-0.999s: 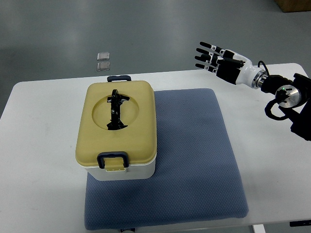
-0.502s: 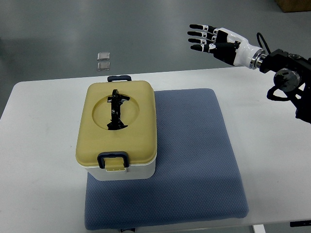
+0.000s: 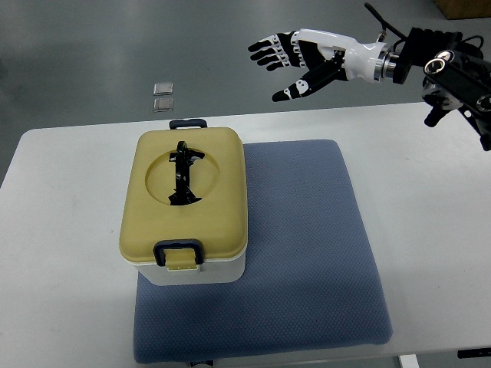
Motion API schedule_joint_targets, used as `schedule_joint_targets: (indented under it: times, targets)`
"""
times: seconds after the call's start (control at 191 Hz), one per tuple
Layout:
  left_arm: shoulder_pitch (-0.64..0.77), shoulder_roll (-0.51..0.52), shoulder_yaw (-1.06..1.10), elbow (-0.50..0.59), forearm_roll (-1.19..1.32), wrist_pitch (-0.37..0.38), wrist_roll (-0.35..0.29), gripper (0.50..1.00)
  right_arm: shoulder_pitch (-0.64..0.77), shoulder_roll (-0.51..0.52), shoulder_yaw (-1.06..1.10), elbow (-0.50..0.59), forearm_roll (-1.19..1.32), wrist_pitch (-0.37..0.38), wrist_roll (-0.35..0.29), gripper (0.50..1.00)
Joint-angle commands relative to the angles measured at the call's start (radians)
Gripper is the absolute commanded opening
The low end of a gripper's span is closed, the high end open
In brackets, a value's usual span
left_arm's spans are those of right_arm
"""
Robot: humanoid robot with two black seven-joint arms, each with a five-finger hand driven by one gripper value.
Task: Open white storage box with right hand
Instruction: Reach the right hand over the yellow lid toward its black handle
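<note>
The white storage box (image 3: 201, 272) stands on the left part of a blue mat (image 3: 307, 253). Its tan lid (image 3: 184, 201) is shut, with a folded black handle (image 3: 182, 173) in the lid's round recess. A dark latch (image 3: 178, 252) sits at the near edge and another (image 3: 188, 122) at the far edge. My right hand (image 3: 288, 57) is open with fingers spread. It hovers high above the far table edge, well to the right of and beyond the box, touching nothing. The left arm does not show.
The white table (image 3: 430, 199) holds the mat and the box. Two small square plates (image 3: 163, 96) lie on the grey floor beyond the table. A brown box corner (image 3: 460, 8) shows at the top right.
My right hand has risen and swung left, from over the table's far right corner toward the box's far side. Its fingers have spread wider. The box has not moved.
</note>
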State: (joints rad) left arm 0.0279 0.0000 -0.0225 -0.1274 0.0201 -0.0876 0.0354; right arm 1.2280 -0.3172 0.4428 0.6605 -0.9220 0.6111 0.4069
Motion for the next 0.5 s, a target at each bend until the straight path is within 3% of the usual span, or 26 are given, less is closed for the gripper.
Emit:
schedule_joint_targets:
  times: [0.0, 0.497]
  targets:
    - [0.000, 0.000, 0.000, 0.000, 0.000, 0.000, 0.000, 1.000, 0.047, 0.003, -0.006, 0.040, -0.112, 0.000, 0.010, 0.876]
    - [0.000, 0.000, 0.001, 0.000, 0.000, 0.000, 0.000, 1.000, 0.165, 0.004, -0.006, 0.379, -0.534, 0.000, 0.021, 0.876]
